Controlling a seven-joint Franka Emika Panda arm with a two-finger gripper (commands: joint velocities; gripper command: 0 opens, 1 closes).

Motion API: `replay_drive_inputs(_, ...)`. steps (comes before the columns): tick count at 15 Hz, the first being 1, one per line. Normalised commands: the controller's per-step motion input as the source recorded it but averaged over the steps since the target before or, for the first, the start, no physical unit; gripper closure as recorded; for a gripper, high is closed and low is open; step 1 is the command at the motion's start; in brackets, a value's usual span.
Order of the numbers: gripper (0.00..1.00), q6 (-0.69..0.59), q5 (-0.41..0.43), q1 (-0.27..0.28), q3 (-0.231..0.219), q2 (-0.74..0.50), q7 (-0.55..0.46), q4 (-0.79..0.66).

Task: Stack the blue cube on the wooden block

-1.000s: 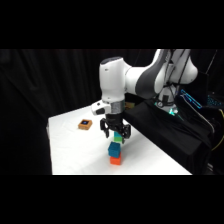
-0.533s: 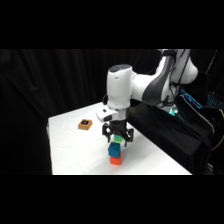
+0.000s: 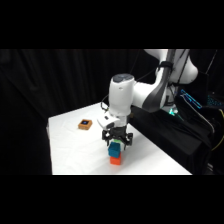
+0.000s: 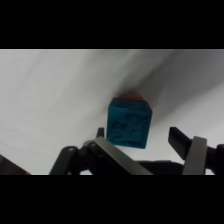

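Observation:
The blue cube [image 3: 116, 148] sits on top of an orange cube [image 3: 115, 160] near the table's front. My gripper [image 3: 116, 142] hangs right over this stack, fingers down on either side of the blue cube. In the wrist view the blue cube [image 4: 129, 122] lies between my open gripper [image 4: 137, 134] fingers, with a clear gap to the right finger [image 4: 177, 136]. A sliver of the orange cube [image 4: 131, 94] peeks out behind it. The wooden block [image 3: 85, 124], flat and brown with a dark centre mark, lies apart to the back left with nothing on it.
The white table [image 3: 70, 145] ends close in front of the stack and to its right. Dark curtains and cables fill the background on the right.
The arm has turned a little and the gripper has come lower around the top of the stack. The stack and the wooden block have stayed put.

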Motion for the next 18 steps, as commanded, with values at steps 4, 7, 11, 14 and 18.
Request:
replay_drive_inputs(4,0.00,0.13,-0.120,-0.020,-0.016,0.11,-0.03,0.09)
replay_drive_inputs(7,0.14,0.12,-0.123,-0.022,-0.015,0.11,-0.03,0.09)
replay_drive_inputs(11,0.52,0.10,-0.105,-0.039,-0.002,0.09,-0.05,0.09)
replay_drive_inputs(14,0.67,0.08,-0.110,-0.031,-0.005,0.05,-0.04,0.09)
replay_drive_inputs(18,0.74,0.02,-0.121,-0.019,-0.016,-0.01,-0.02,0.08)
